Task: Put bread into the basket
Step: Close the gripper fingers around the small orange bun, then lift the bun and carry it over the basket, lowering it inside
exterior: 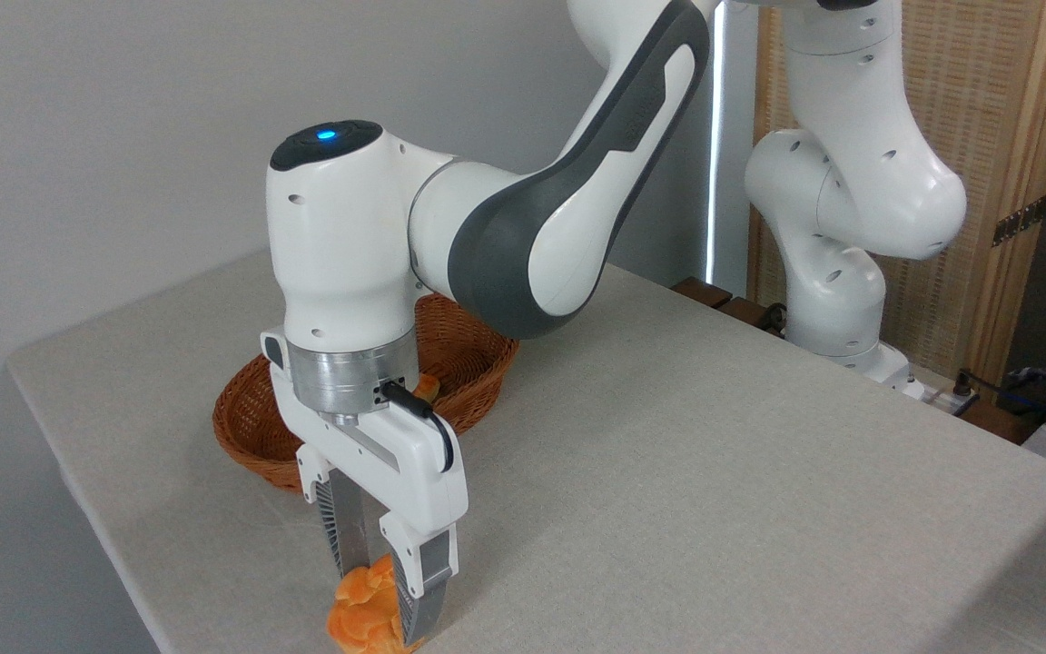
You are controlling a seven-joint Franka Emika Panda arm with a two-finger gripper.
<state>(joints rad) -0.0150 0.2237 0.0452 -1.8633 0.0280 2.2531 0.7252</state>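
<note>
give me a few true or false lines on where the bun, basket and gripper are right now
1. The bun sits between the gripper fingers. True.
2. The bun lies inside the basket. False: it is at the table's near edge, outside the basket.
3. The basket is behind the gripper. True.
4. The gripper points sideways. False: its fingers point down.
5. The basket is tipped over. False: it stands upright on the table.

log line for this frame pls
phase: grasp | pincer: fingers either side of bread, near table front edge | basket: behind arm, bread not yet in
</note>
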